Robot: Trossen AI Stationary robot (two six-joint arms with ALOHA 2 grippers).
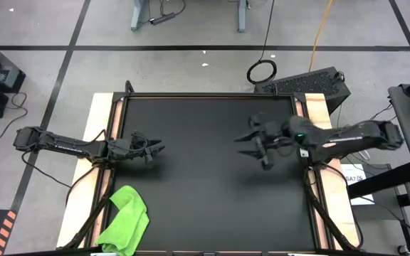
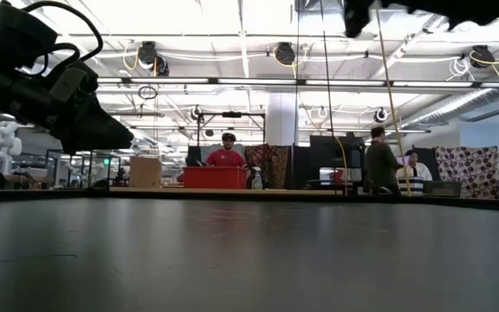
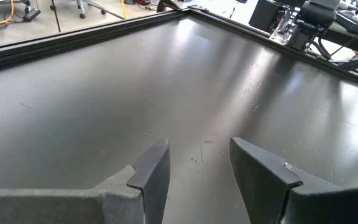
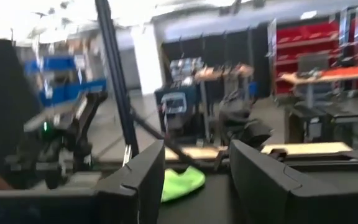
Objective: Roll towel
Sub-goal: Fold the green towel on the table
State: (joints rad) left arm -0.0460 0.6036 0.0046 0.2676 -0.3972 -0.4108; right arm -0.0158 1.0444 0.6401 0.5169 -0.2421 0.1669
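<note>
The towel (image 1: 125, 220), a lime-green cloth, lies bunched on the near left corner of the black table (image 1: 212, 206), partly over the table's left frame rail. The right wrist view shows the towel (image 4: 182, 182) far off between that gripper's fingers. My left gripper (image 1: 159, 147) hovers low at the table's left side, open, with bare table between its fingers (image 3: 154, 174). My right gripper (image 1: 242, 144) is raised over the table's right half, open and holding nothing. Neither gripper is near the towel.
A black box (image 1: 306, 84) and a coiled cable (image 1: 262, 71) lie beyond the far right corner. The table's black frame rails (image 1: 116, 135) run along its sides. In the low view, people (image 2: 225, 152) stand in the room behind.
</note>
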